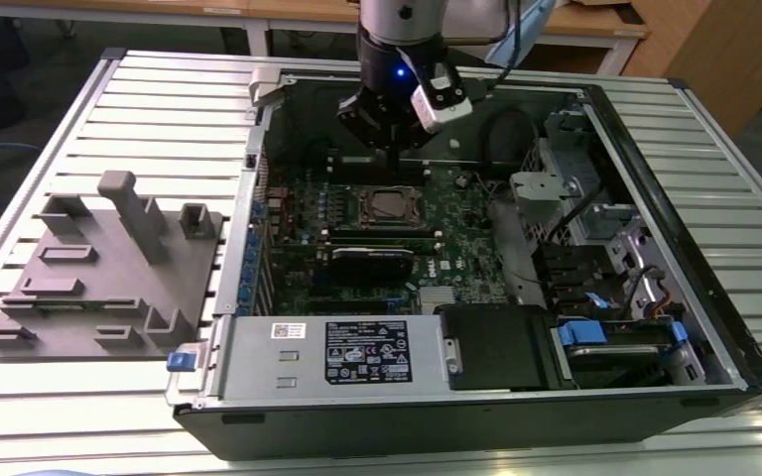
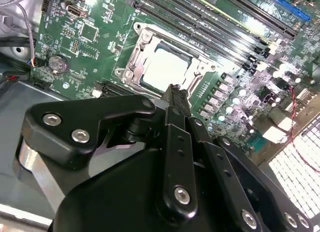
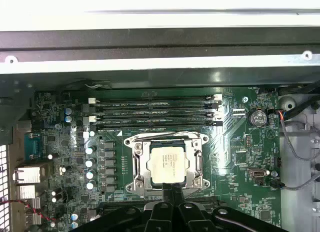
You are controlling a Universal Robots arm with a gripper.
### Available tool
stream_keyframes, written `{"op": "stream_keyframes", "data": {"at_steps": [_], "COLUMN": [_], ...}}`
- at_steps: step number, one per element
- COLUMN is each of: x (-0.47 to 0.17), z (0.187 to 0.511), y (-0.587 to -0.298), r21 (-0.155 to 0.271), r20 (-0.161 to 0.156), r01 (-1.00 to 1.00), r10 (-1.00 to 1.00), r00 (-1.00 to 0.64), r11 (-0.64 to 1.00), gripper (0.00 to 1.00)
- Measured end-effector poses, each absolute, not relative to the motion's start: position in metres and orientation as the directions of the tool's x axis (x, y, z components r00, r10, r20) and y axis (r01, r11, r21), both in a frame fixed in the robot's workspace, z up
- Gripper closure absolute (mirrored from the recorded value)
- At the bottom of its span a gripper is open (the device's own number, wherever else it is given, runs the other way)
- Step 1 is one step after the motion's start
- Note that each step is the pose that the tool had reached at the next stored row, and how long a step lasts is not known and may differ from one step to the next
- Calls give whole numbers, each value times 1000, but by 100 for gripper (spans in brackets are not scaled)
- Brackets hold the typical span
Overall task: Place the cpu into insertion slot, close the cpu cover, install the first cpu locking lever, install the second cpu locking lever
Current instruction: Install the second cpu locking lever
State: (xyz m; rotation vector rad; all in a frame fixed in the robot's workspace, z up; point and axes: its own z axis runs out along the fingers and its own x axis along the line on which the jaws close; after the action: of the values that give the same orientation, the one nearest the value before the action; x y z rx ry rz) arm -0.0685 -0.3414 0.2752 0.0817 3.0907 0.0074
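Silver cpu (image 3: 166,164) sits under closed cpu cover (image 3: 137,164); end effector (image 3: 172,190) fingers together.

Arm upright, wrist pointing down, black tool (image 1: 384,149) with fingers drawn together to a narrow tip.

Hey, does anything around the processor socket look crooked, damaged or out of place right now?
Nothing stands out. The cpu sits square and flat in the insertion slot, with the cpu cover framing it evenly. The tool hangs right at the socket's edge. No loose parts lie on the motherboard.
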Motion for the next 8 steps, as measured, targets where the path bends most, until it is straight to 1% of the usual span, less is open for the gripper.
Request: {"op": "stream_keyframes", "data": {"at_steps": [1,8], "x": [-69,-69], "z": [282,289], "y": [-341,-341], "r21": [6,6], "r20": [-50,-50], "r01": [53,53], "r10": [53,53], "r00": [-997,-997], "r11": [999,999], "gripper": [90,90]}}
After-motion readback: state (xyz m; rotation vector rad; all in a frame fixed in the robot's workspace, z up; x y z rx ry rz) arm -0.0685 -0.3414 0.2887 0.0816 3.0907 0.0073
